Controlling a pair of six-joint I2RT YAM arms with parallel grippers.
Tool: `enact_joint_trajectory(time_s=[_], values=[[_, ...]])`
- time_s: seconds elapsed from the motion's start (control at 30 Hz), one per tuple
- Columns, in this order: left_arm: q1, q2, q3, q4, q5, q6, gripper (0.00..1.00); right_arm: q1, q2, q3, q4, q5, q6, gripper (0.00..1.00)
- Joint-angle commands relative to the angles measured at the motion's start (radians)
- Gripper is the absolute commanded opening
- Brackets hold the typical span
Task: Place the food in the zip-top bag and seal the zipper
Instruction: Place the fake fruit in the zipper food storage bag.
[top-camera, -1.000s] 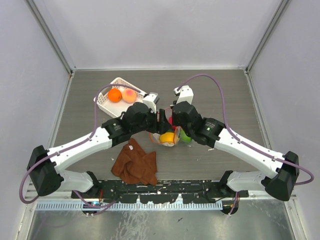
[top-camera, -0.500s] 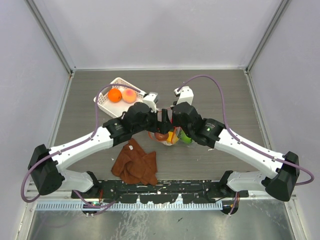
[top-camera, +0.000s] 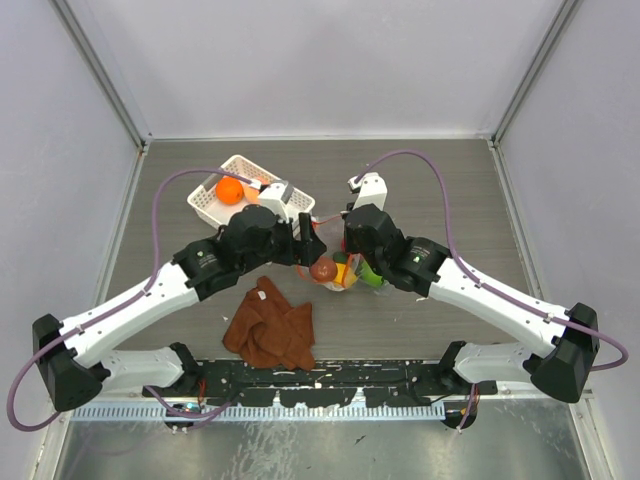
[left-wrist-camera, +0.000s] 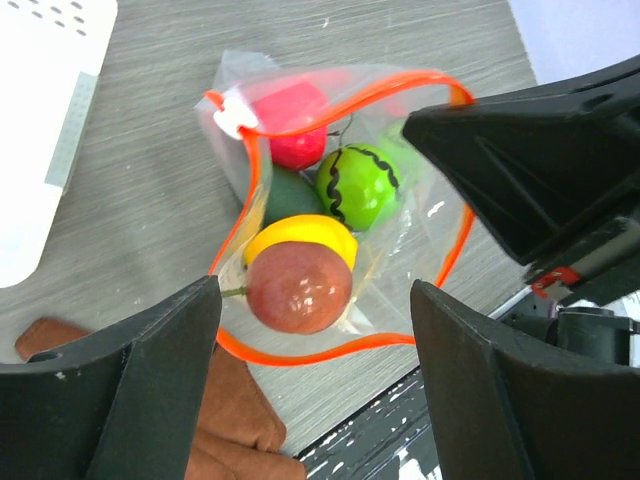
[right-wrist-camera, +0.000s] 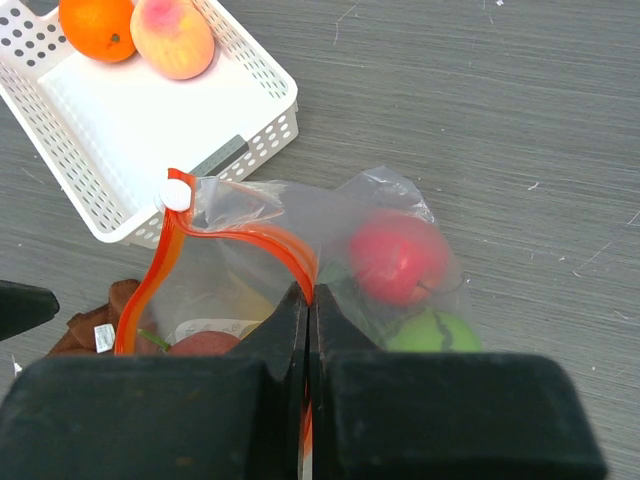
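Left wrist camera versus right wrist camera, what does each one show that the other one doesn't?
Only the left wrist view shows the left gripper, open over the mouth of the bag, and nearly the whole open loop of the zipper strip. Only the right wrist view shows the orange and peach lying in the basket, and the right gripper shut on the zipper strip. Both show the bag, the red fruit, the bright green fruit and part of the basket.
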Motion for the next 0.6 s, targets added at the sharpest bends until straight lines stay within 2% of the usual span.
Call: enact_joint_trajectory(time_s=[0.0, 0.17, 0.57], values=[[-0.004, -0.014, 0.0, -0.095, -0.076, -0.066, 0.74, -0.003, -0.036, 0.008, 0.062, 0.015, 0.011, 0.01], [0.007, -0.007, -0.05, -0.118, -0.083, -0.131, 0.56, -0.003, -0.037, 0.008, 0.063, 0.014, 0.009, 0.01], [0.008, 0.029, -0.104, -0.12, -0.078, -0.192, 0.39, -0.003, -0.035, 0.008, 0.068, 0.011, 0.006, 0.01]])
